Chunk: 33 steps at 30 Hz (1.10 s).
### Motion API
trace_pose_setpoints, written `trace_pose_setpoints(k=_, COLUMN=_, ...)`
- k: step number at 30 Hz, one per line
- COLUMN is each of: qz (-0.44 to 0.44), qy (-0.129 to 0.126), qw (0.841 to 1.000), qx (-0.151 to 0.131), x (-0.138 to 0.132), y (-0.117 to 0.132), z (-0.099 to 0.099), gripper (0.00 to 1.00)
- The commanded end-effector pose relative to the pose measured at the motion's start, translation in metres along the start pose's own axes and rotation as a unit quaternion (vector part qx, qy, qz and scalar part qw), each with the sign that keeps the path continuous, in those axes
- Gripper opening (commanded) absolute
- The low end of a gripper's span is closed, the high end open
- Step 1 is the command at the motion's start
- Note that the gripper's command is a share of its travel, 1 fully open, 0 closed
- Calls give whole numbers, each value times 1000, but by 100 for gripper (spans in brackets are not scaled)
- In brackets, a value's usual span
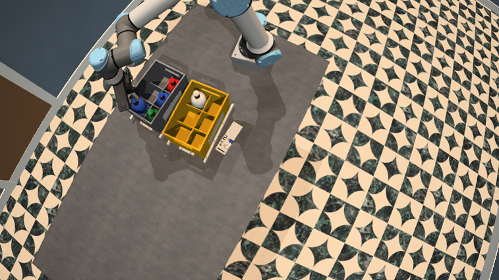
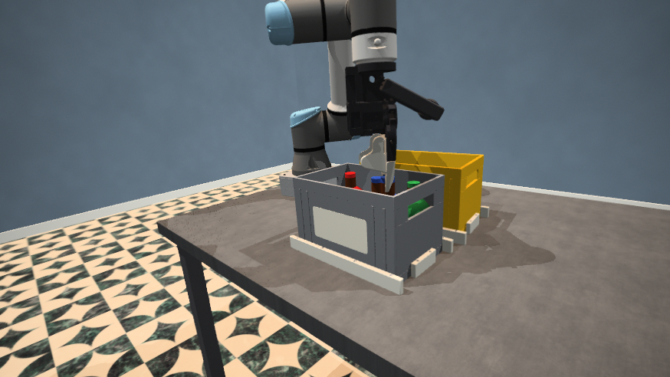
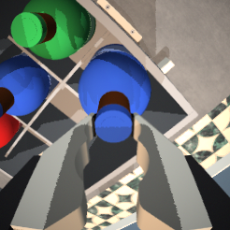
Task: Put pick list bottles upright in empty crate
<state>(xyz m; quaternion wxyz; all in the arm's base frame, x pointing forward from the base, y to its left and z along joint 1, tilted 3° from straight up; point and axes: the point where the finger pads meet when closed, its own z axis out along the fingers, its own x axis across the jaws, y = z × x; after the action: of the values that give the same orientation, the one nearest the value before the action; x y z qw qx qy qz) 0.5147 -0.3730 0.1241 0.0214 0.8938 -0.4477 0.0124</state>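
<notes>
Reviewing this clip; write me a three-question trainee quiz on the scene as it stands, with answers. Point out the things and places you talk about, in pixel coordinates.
1. True or false: the white bottle [image 1: 197, 99] stands in the yellow crate [image 1: 174, 137] [image 2: 452, 196].
2. How many blue-capped bottles are in the gray crate [image 1: 170, 69] [image 2: 418, 234] [image 3: 174, 95]?
3. What is the gripper [image 1: 133, 93] [image 2: 388, 187] [image 3: 113, 114] shut on?
A) the neck of a blue bottle
B) the crate wall
C) a red bottle
D) nothing

Key: 1 true; 2 two; 3 A, the blue bottle [image 1: 138, 105] [image 3: 115, 79] in a corner compartment.
</notes>
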Motion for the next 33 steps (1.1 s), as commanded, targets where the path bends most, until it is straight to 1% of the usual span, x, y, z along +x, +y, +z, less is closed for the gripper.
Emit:
trace_pose_setpoints(k=1, qz=0, qy=1, qw=1000, qx=0, x=1, y=0, z=-10, gripper=0)
trace_pose_setpoints(k=4, qz=0, qy=1, qw=1000, qx=0, x=1, y=0, z=-12, gripper=0)
trace_pose_setpoints(k=33, qz=0, qy=1, qw=1000, qx=0, x=0, y=0, z=-57, gripper=0)
